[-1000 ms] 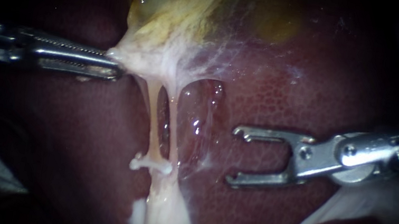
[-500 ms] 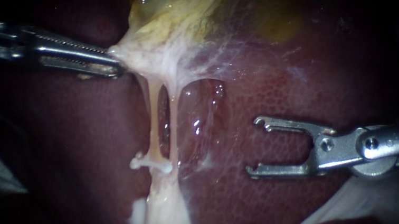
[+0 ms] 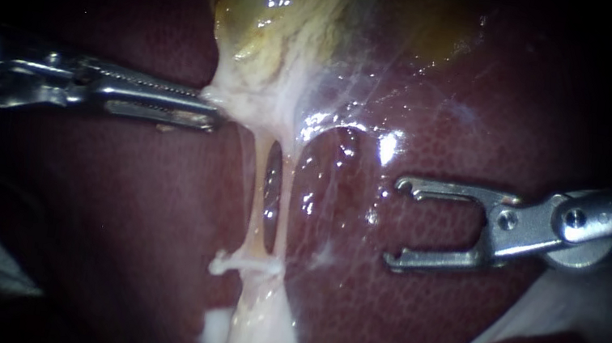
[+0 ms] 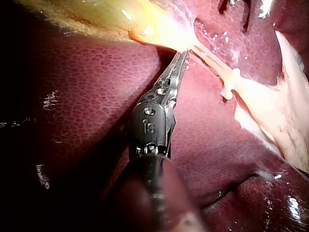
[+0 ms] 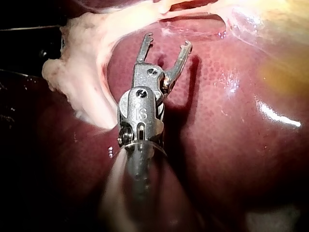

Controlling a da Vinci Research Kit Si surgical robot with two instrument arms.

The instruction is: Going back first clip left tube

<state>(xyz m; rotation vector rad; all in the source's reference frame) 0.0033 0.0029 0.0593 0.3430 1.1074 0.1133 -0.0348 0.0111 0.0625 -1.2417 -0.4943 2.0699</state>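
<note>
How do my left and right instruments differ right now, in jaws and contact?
The left instrument has slim jaws shut on pale tissue under the gallbladder; the right instrument has forked jaws open and empty. The left pulls on tissue; the right hangs over bare liver, apart from the clip. Both point inward toward the clipped tube.

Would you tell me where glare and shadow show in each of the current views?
Endoscope view: glare spots on the liver beside the tubes and on the gallbladder, edges dark. Left wrist view: brightest where the left instrument grips the gallbladder. Right wrist view: the right instrument, jaws open, shadows the liver beside it.
</note>
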